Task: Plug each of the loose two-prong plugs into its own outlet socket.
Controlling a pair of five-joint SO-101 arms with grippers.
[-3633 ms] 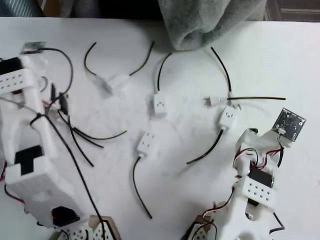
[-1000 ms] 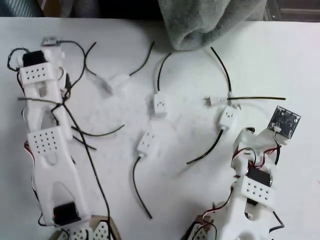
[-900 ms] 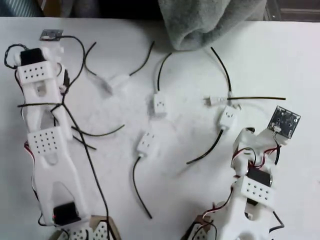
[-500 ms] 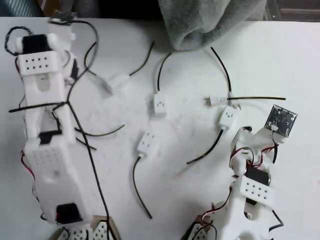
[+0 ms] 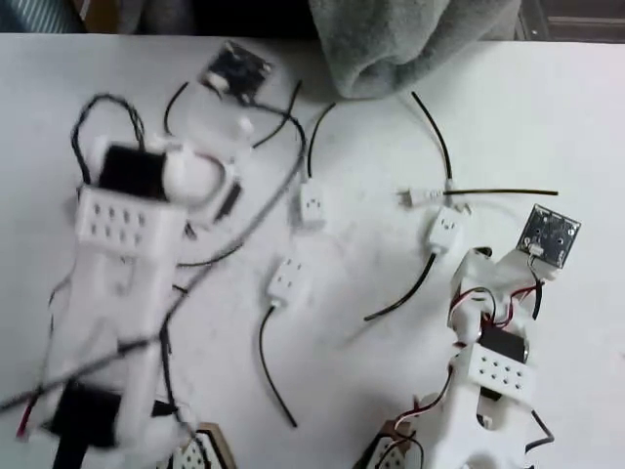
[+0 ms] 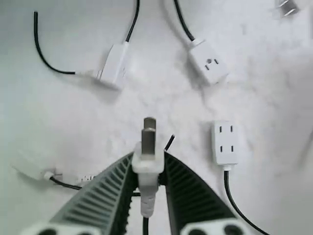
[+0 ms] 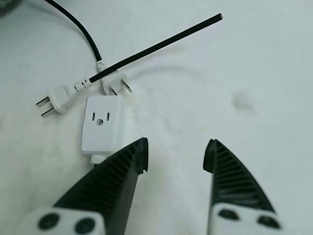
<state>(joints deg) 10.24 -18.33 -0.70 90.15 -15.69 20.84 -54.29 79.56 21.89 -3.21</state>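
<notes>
Left gripper [image 6: 148,157] is pinching a white two-prong plug [image 6: 147,169] by its body. The prongs stick out past the fingertips and the cord runs back between the fingers. The held plug is up off the table [image 5: 547,117] and touches no socket. Ahead of it and off to one side lies a two-slot socket [image 6: 224,142], face up, well apart from the prongs. A grounded socket [image 6: 209,62] lies farther out on its own black cord. Another white socket block [image 6: 113,66] lies on its side, far from the prongs. In the high view the left arm [image 5: 122,244] is blurred over the left half of the table, with these two sockets [image 5: 312,202] [image 5: 287,278] just to its right. Right gripper [image 7: 176,152] has its jaws spread and nothing between them, low over bare table. A third socket [image 7: 100,124] lies face up just beside one finger [image 7: 132,159], not touching it. Two loose plugs [image 7: 61,98] [image 7: 113,85] lie right beyond that socket with their prongs free, and a black cord end [image 7: 161,44] crosses over them. In the high view the right arm [image 5: 493,362] is at the near right corner, with the third socket [image 5: 445,230] just beyond it. A grey cloth [image 5: 410,39] lies at the far edge.
</notes>
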